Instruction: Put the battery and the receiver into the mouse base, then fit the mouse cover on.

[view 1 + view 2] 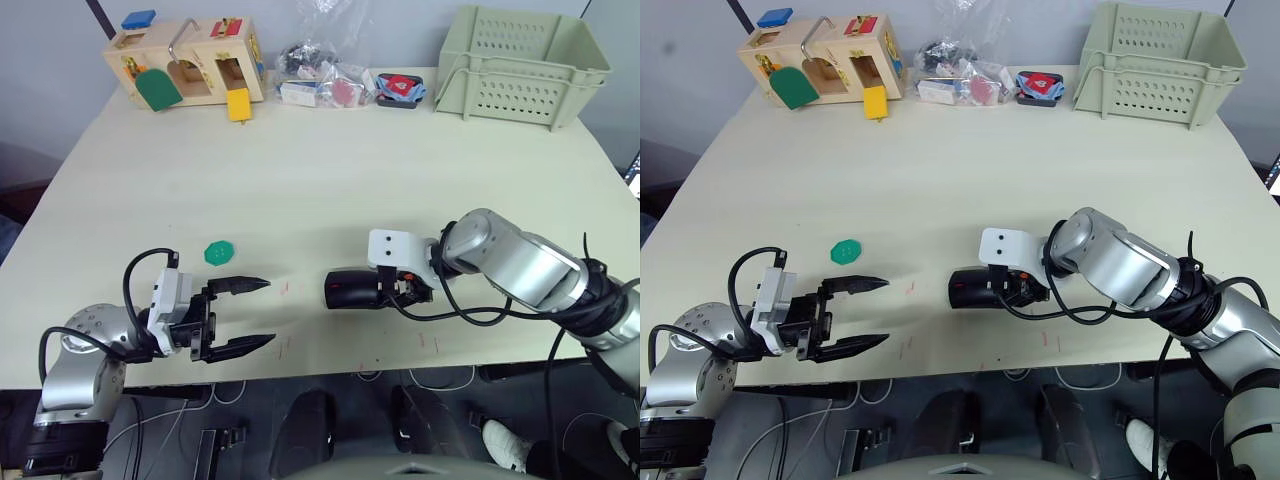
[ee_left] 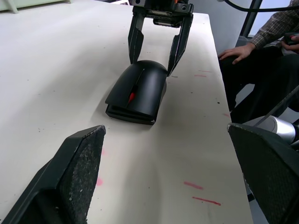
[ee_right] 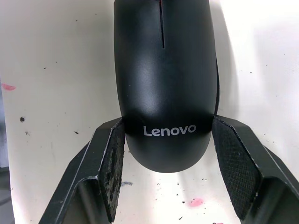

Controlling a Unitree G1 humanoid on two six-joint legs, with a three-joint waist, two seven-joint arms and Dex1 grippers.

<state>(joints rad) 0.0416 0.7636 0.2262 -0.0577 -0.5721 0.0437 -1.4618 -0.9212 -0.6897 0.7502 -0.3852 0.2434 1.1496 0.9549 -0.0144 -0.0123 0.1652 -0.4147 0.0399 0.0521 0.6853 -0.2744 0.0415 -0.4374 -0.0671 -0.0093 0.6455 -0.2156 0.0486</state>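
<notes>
The glossy black mouse cover [image 1: 352,288] sits on top of the mouse base [image 2: 128,115], whose front lip shows under it, near the table's front edge. The logo end of the cover [image 3: 163,84] lies between the fingers of my right gripper [image 1: 388,290], and both pads touch its sides. To the left of the mouse, my left gripper [image 1: 268,312] hovers low over the table, open and empty, pointing at the mouse's front. The battery and the receiver are hidden.
A green disc [image 1: 219,252] lies just behind the left gripper. At the far edge are a wooden latch box [image 1: 185,65], bags of small parts [image 1: 325,80] and a pale green crate [image 1: 520,65]. A person's hand [image 2: 238,52] rests beyond the table's front edge.
</notes>
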